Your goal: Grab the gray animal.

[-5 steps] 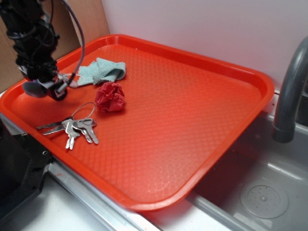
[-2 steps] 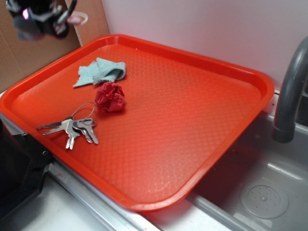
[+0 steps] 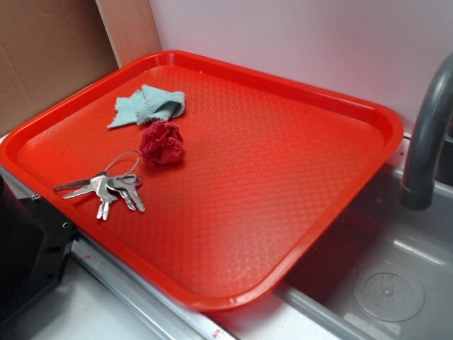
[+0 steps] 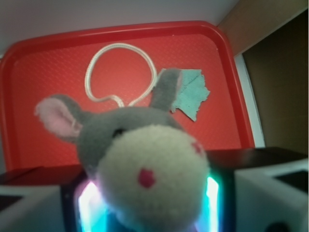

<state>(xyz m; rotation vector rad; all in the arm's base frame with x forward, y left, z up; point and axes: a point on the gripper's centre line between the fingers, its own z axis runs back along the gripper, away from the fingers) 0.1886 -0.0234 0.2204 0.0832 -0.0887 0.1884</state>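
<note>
Wrist view is filled by the gray animal — round ears, pale snout with a red nose, white loop cord standing above its head. It sits clamped in the hand, glowing pads on either side of it, held well above the red tray; a scrap of teal cloth peeks past one ear. Exterior view shows neither hand nor toy — only the tray with the teal cloth near its far left corner, a red cloth ball just beside it, and a bunch of keys by the left edge. A gray faucet rises at the right.
</note>
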